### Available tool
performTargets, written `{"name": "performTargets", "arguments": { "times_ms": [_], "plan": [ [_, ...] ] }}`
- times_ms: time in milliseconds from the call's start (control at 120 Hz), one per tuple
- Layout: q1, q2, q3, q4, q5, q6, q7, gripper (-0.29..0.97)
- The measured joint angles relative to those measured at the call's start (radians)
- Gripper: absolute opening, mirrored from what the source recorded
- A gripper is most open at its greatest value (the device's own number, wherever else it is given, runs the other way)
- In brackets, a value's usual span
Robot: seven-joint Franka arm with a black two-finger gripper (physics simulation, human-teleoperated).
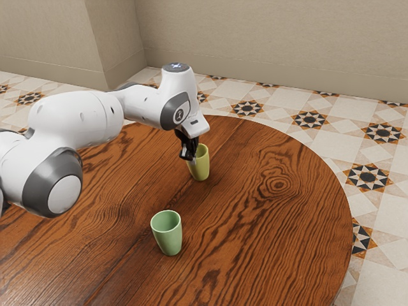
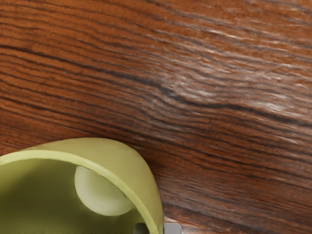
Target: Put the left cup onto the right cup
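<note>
Olive cup (image 1: 201, 164), wall pinched between both fingers (image 1: 189, 153).

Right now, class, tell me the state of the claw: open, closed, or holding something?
Claw: closed, holding the yellow-green cup by its wall at the rim.

Your worktop (image 1: 274, 210) is red-brown wood with dark wavy grain and a ringed knot. You have one yellow-green cup (image 1: 201, 162), one paler mint-green cup (image 1: 167, 233) and a black pincer (image 1: 190, 155). The arm (image 1: 83, 118) is white with grey joints. The floor (image 1: 331, 137) is cream tiles with black-and-orange stars, and the wall (image 1: 255, 32) is plain beige.
</note>
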Motion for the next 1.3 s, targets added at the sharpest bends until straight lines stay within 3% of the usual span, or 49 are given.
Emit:
{"name": "performTargets", "arguments": {
  "times_ms": [675,1042,1300],
  "plan": [
    [-0.029,-0.144,0.005,-0.051,0.003,-0.068,-0.002,-0.11],
    [-0.059,-0.265,0.007,-0.162,0.007,-0.104,-0.020,-0.11],
    [-0.087,-0.348,0.006,-0.243,0.051,-0.121,-0.050,-0.11]
  ]
}}
